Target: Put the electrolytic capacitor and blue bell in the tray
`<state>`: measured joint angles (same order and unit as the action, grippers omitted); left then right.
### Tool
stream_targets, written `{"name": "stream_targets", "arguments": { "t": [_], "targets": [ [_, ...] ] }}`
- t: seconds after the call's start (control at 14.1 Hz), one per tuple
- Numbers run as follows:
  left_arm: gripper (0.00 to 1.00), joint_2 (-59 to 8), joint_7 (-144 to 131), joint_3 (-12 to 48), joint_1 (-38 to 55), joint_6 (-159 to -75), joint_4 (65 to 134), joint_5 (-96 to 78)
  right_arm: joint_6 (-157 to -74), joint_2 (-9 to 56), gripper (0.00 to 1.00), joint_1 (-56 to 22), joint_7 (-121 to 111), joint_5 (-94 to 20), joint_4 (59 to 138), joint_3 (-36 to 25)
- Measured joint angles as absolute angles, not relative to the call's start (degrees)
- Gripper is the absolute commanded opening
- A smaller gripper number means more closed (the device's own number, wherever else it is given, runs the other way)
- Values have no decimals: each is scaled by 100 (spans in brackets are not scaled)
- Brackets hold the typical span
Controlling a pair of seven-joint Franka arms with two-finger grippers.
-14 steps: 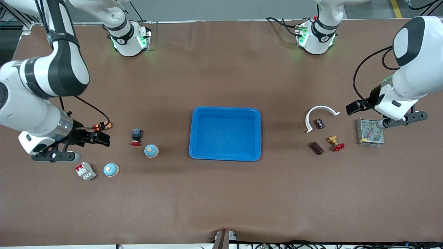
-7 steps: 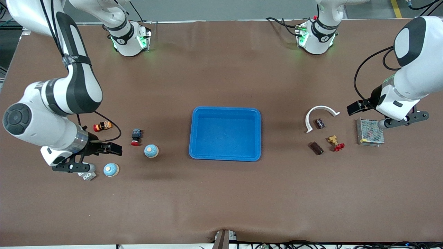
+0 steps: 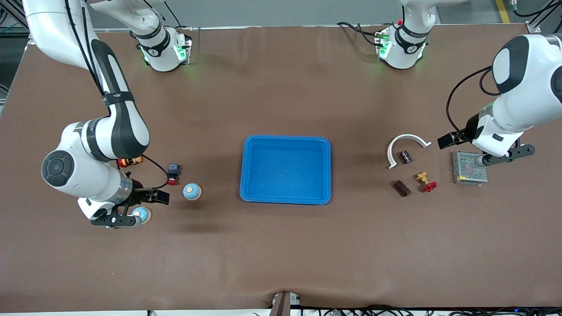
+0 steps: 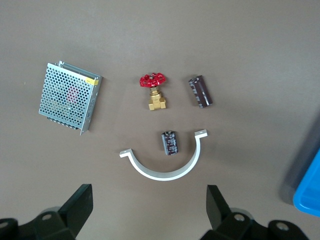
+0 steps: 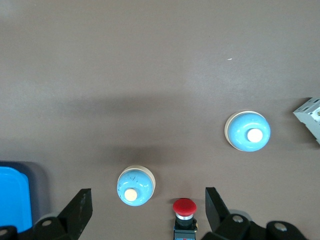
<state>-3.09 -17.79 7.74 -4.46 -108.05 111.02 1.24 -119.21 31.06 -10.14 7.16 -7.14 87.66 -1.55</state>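
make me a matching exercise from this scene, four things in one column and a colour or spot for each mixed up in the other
Things:
1. tray
2. mesh box
3. curved bracket
4. valve

Descriptions:
A. white, arcs partly around a small dark capacitor
B. brass body with a red handwheel
C. bright blue, mid-table, nothing in it
D. grey perforated metal, under the open left tool

Pairs: 1-C, 2-D, 3-A, 4-B
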Motion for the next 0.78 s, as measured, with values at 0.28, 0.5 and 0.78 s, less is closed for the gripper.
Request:
{"name": "stream_targets", "arguments": {
  "t": [0.28,0.5,0.78],
  "targets": [
    [100,-309,-1933,776,-463,-11174,11478,124,-11929,3187,100,-1332,733,-716,8780,-140],
    [100,-309,-2144,779,-462,-11519,11825,124,-12135,3190,100,-1412,745,-716,8981,-144],
    [95,-319,-2283,780,-460,-12312,12485,124,-12856,3148,100,-1436,727,-716,9589,-146]
  ]
}}
